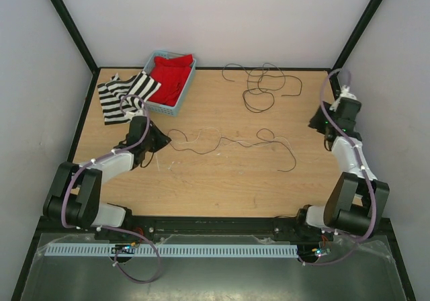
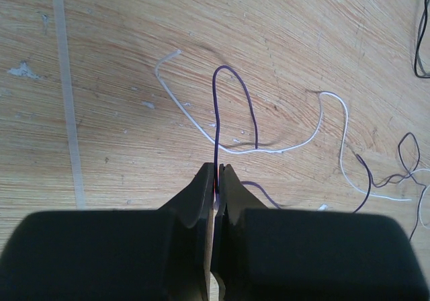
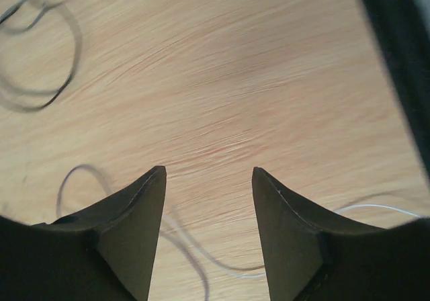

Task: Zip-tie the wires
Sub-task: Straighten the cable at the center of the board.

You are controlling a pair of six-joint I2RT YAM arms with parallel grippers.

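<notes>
Thin dark and pale wires [image 1: 222, 140] trail across the middle of the table, and a second loose coil of wires [image 1: 262, 86] lies near the back edge. My left gripper [image 2: 218, 170] is shut on a dark purple wire [image 2: 232, 72], which loops up out of the jaws over a pale strand [image 2: 269, 150]. A white zip tie [image 2: 67, 113] lies flat on the wood to the left of it. At the table's right side, my right gripper [image 3: 208, 173] is open above bare wood with nothing between its fingers; blurred strands pass under it.
A blue basket [image 1: 153, 60] holding red cloth stands at the back left, with a black-and-white striped cloth [image 1: 124, 96] beside it. The black frame edge [image 3: 396, 46] runs close by the right gripper.
</notes>
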